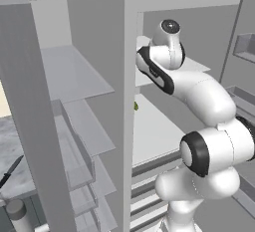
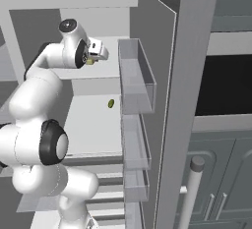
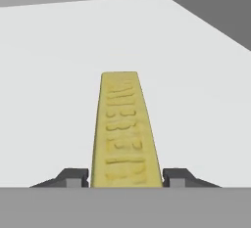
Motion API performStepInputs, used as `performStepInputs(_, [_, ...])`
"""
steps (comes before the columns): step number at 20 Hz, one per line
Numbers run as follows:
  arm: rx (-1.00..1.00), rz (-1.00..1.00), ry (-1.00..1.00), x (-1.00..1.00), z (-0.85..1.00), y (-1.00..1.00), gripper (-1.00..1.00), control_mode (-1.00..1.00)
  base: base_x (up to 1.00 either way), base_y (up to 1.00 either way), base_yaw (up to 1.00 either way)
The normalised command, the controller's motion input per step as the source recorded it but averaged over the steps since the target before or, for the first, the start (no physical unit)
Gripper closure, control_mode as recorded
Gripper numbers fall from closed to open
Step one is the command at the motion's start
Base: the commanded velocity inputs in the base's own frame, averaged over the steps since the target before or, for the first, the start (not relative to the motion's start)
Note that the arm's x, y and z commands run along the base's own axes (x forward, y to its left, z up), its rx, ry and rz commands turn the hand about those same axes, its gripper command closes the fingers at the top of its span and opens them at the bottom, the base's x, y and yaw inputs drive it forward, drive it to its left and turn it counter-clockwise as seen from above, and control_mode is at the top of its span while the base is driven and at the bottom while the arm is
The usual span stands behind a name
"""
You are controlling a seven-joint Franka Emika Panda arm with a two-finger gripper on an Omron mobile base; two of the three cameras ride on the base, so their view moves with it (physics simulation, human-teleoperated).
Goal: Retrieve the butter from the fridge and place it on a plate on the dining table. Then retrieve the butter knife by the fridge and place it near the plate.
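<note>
In the hand view the gripper (image 3: 125,177) sits at 6 o'clock with its two dark fingertips (image 3: 76,177) pressed against either side of the butter (image 3: 125,129), so the fingers are clamped on it. The yellow stick runs lengthwise from between the tips toward 12 o'clock, lying on a white fridge shelf (image 3: 54,75), with the grey inner wall at 1 o'clock. In the right base view the gripper (image 2: 91,58) reaches into the open fridge (image 2: 189,75) at shelf height, a bit of yellow showing at its tip. A small olive-green lump (image 2: 111,103) lies on the shelf below, toward 5 o'clock from the gripper. In the left base view the dark butter knife (image 1: 11,171) lies on a marble counter (image 1: 12,141) at 8 o'clock, beside the fridge
</note>
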Motion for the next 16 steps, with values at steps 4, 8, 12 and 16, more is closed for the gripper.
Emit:
performStepInputs(4, [0.00,0.00,0.00,-0.33,0.06,0.01,1.00,-1.00,0.00,0.00,0.00])
performStepInputs(8, [0.00,0.00,-0.01,-0.59,0.14,0.00,1.00,-1.00,0.00,0.00,0.00])
performStepInputs(12, [0.00,0.00,0.00,-0.52,0.04,0.00,1.00,-1.00,0.00,0.00,0.00])
performStepInputs(16, [0.00,0.00,0.00,-0.60,0.04,0.00,1.00,-1.00,0.00,0.00,0.00])
